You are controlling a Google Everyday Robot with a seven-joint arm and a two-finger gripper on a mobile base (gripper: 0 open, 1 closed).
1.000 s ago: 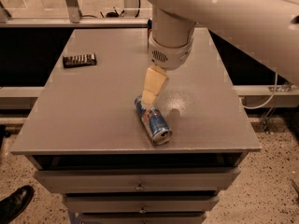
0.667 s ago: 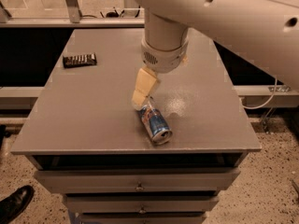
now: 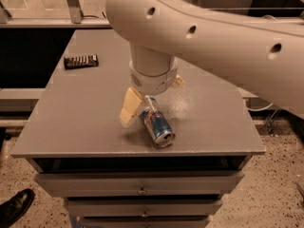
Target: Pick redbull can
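Grey and faintly speckled, the worktop (image 3: 71,122) is carrying two things and is standing over a stack of drawers (image 3: 140,184). The cream-coloured arm is reaching in from the upper right, its round wrist pointing down over the middle of the surface. The gripper (image 3: 152,103) is hanging low at the end of that wrist with its fingers spread apart. One beige finger (image 3: 128,109) is slanting down on the left side. Only a small part of the other is peeking out from behind the wrist on the right.

The redbull can (image 3: 156,123) is lying on its side on the worktop, directly under the gripper and reaching out from it toward the front edge. Its silver top is facing the camera and its far end is tucked beneath the wrist. The left finger is sitting just beside the can's upper flank; whether it is touching cannot be told. Nothing is clamped between the fingers.

Well away from the gripper, toward the far left corner, a dark flat ribbed bar (image 3: 81,61) is lying. A black shoe (image 3: 14,207) is showing on the speckled floor at the lower left.
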